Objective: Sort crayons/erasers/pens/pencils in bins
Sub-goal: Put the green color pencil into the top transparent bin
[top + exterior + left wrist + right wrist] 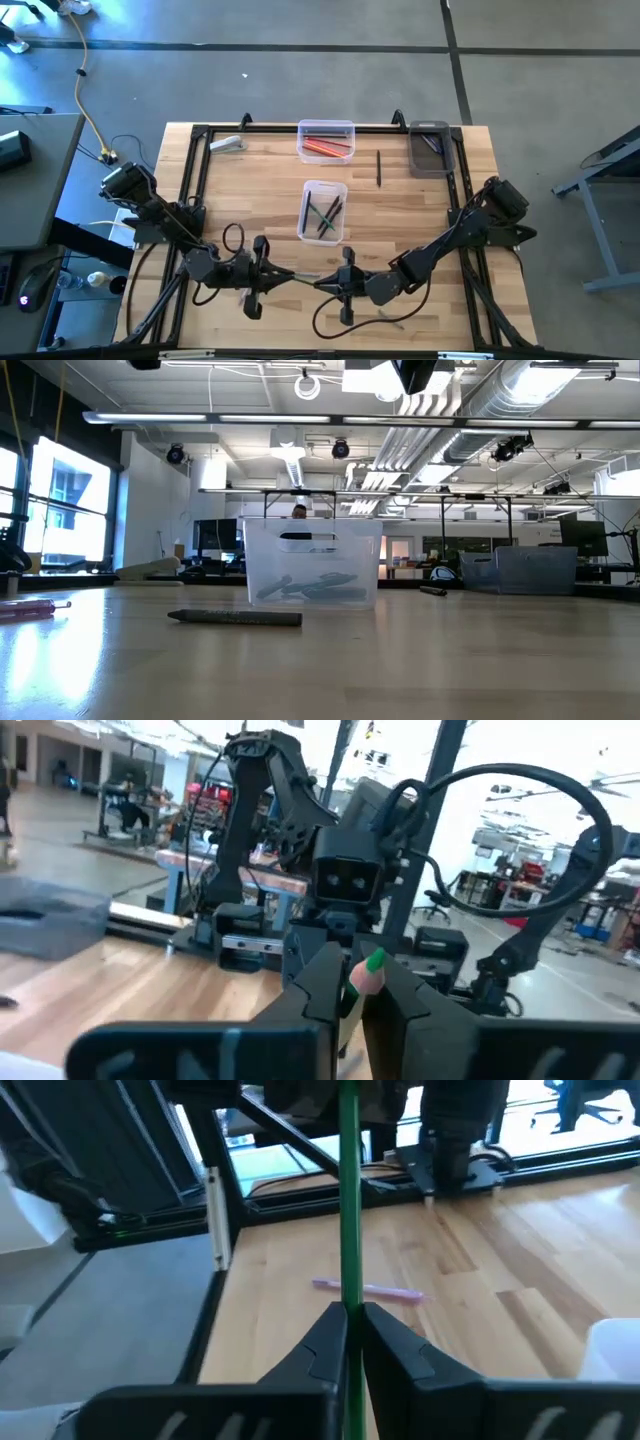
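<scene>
A green pencil [348,1200] hangs above the table's near middle, between my two grippers, which face each other. My left gripper [362,982] is shut on its sharpened end; my right gripper [352,1320] is shut on its shaft. In the high view the left gripper [275,275] comes from the left and the right gripper [335,281] from the right. Three bins stand on the table on their bases: a clear one [323,211] with dark pens at the centre, a clear one [326,140] with red crayons at the far edge, and a smoky grey one [430,148] at the far right. My left gripper pinches the pencil between its two fingers [320,995] just behind the sharpened end [362,978]. The green tip [376,960] sticks out past the fingers, which hide the rest of the shaft. The fingers come about level from the table's left. My right gripper pinches the pencil's shaft [349,1295] between its two fingertips [385,1335]. The fingers come from the table's right, slanting a little downward, and lie along the pencil. The shaft runs straight out ahead of them, clear of the table.
A black pen [379,168] lies loose between the far bins, and a grey object [227,144] lies at the far left. A pink stick [365,1289] lies on the wood below the pencil. In the low view a dark crayon [235,618] lies before the centre bin [310,565].
</scene>
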